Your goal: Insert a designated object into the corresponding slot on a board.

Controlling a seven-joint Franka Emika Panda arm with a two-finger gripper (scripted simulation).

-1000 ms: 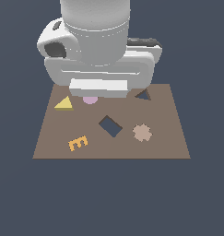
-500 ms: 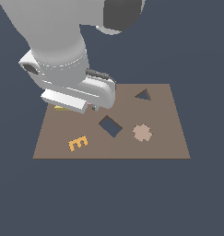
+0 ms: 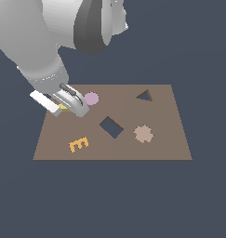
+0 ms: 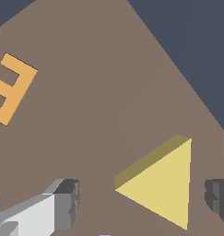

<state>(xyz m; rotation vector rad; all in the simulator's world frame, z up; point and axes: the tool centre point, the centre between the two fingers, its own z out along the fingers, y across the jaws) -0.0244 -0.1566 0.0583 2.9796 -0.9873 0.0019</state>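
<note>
The yellow triangle block (image 4: 164,184) lies flat on the brown board (image 4: 109,92), between my two fingers (image 4: 67,203). My gripper (image 4: 143,200) is open and straddles the block, with a gap on both sides. In the exterior view my gripper (image 3: 68,105) is low over the board's (image 3: 161,148) far corner on the exterior view's left. It hides all but a yellow sliver of the triangle (image 3: 63,109). The dark triangular slot (image 3: 143,95) is at the board's far side toward the exterior view's right, empty.
A pink disc (image 3: 91,98) lies just to the exterior view's right of my gripper. An orange E (image 3: 78,144) is at the near left. A dark rectangular hole (image 3: 111,127) and a tan toothed shape (image 3: 143,134) sit mid-board. My arm looms over the far left.
The arm has swung from over the board's far middle to the exterior view's left and come down over the yellow triangle, uncovering the pink disc.
</note>
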